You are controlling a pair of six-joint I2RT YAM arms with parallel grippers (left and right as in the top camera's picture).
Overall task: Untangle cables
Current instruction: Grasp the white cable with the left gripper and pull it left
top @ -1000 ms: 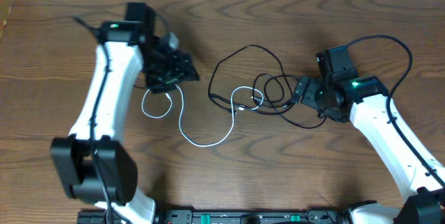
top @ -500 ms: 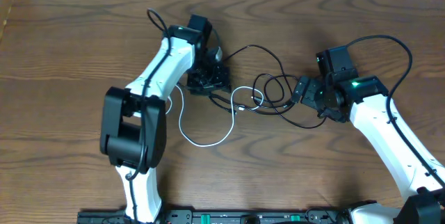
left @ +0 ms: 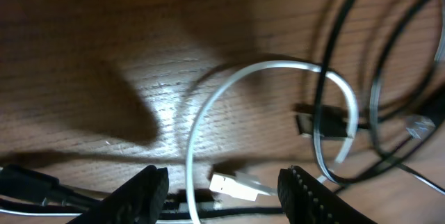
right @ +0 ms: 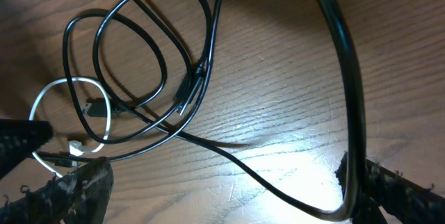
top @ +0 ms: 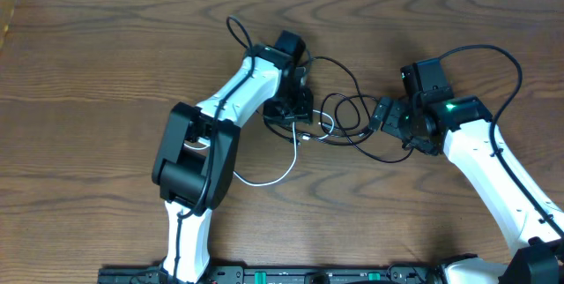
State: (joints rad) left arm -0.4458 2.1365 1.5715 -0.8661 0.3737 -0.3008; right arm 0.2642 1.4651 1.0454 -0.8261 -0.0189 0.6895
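Note:
The white cable (top: pixel 264 178) curves from the front of the table up into a tangle of two black cables (top: pixel 345 112) at the centre. My left gripper (top: pixel 298 112) is open, low over the tangle's left side. In the left wrist view the white plug (left: pixel 233 186) lies between the open fingers (left: pixel 226 196), with the white loop (left: pixel 271 67) and black cables (left: pixel 348 43) beyond. My right gripper (top: pixel 383 115) is open at the tangle's right side. In the right wrist view a black cable (right: pixel 278 182) runs on the table between its fingers (right: pixel 222 182), and the black loops (right: pixel 139 43) lie ahead.
The dark wooden table (top: pixel 88 99) stretches left and right of the tangle. The right arm's thicker black cord (top: pixel 493 50) arcs behind the arm, and a black cable from the tangle rises by the right finger in the right wrist view (right: pixel 341 57). The left arm (top: pixel 238 90) covers part of the white cable.
The left arm has swung right, from the white cable's left end to the tangle at the centre. The right arm and the black cables have not moved.

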